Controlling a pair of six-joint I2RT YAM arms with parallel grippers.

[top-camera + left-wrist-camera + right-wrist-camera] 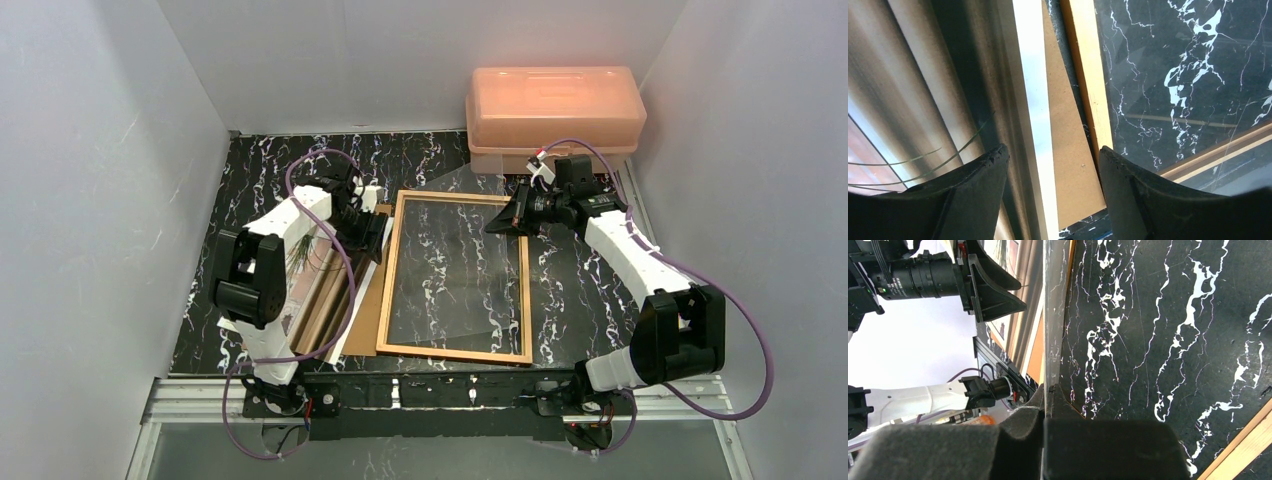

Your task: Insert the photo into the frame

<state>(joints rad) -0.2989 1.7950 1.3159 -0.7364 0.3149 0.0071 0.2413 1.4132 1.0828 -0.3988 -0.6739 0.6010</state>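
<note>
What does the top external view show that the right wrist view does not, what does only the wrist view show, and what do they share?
Only the top external view: the pink box at the back of the table, and the whole frame as a full rectangle. Only the right wrist view: the right claw closed on the edge of the clear pane, seen edge-on. Both: the pane, a frame rail and the marble table.

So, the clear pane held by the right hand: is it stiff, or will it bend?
The clear pane is probably stiff: its edge runs straight from the right hand, no sag. Likely slippery too, as it looks smooth and glossy. It could crack if dropped onto the frame.
</note>
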